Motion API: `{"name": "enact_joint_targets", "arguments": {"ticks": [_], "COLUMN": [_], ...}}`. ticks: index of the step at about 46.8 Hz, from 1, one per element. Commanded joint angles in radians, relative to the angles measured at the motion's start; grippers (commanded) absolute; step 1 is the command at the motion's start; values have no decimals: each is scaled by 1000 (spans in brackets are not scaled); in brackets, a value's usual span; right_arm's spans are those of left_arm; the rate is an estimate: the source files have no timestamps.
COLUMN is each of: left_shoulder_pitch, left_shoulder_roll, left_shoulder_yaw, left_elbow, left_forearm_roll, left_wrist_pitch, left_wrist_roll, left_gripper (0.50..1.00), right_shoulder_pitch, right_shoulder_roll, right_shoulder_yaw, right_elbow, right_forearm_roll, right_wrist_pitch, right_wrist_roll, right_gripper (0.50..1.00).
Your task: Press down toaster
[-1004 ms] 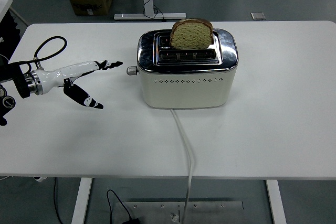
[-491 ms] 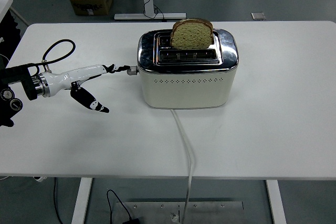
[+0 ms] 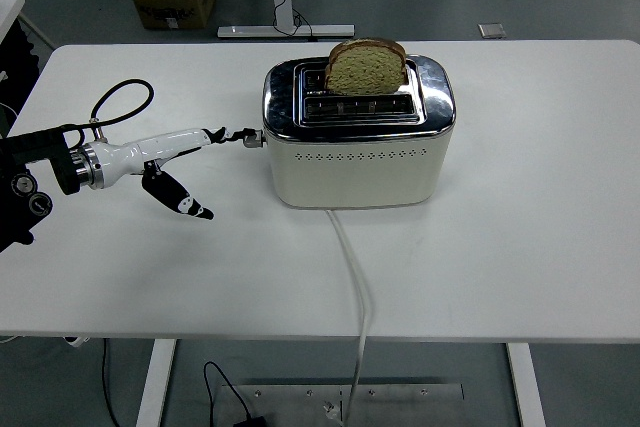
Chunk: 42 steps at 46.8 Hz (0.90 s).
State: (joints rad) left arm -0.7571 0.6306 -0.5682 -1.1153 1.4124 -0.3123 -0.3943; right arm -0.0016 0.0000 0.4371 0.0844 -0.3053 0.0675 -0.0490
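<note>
Left hand (image 3: 180, 162): fingers (image 3: 232, 134) stretched out straight, gripping nothing, tips touching the lever (image 3: 252, 141) on the toaster's left end; thumb (image 3: 176, 198) splayed down twd. the near edge. White forearm w/ black cable loop (image 3: 120, 101) runs back to the desk's left edge. Toaster (image 3: 357, 135): cream body, chrome top, standing at the desk (image 3: 530, 207) centre, nearer the far edge. Bread slice (image 3: 365, 65) upright in the rear slot, top half showing. White cord (image 3: 352, 277) runs from toaster base over the near edge.
</note>
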Motion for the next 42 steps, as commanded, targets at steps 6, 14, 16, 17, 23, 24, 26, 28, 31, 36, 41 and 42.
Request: {"name": "enact_joint_targets", "arguments": {"ticks": [6,14,16,17,23,24,26,28,31,36,41,42], "left_shoulder_pitch": [13,21,22,22,24,24,27,28,29,30,30,30], "left_shoulder_roll": [1,0,1,1,1,0,1,0,-8,-19,-28,-28], "left_shoulder_yaw": [22,24,24,24,24,24,24,24,25,27,28,28], "left_elbow": [3,9,11,11,14,14,15,18,26,43,46,48], "left_forearm_roll": [-1,-3,-4,-4,-6,-6,-7,-7,-7,-7,-7,-7], "left_wrist_pitch": [22,24,25,25,38,39,44,47,47,47,47,47], "left_wrist_roll": [0,0,0,0,0,0,0,0,0,0,0,0], "left_gripper": [1000,1000,1000,1000,1000,1000,1000,1000,1000,1000,1000,1000], "right_shoulder_pitch": [0,0,0,0,0,0,0,0,0,0,0,0], "right_shoulder_roll": [0,0,0,0,0,0,0,0,0,0,0,0], "right_shoulder_yaw": [0,0,0,0,-1,0,-1,0,0,0,0,0], "right_elbow": [0,0,0,0,0,0,0,0,0,0,1,0], "right_forearm_roll": [0,0,0,0,0,0,0,0,0,0,0,0], "right_wrist_pitch": [0,0,0,0,0,0,0,0,0,0,0,0], "right_wrist_roll": [0,0,0,0,0,0,0,0,0,0,0,0], "right_gripper": [998,998,998,998,998,998,998,998,998,998,998,998]}}
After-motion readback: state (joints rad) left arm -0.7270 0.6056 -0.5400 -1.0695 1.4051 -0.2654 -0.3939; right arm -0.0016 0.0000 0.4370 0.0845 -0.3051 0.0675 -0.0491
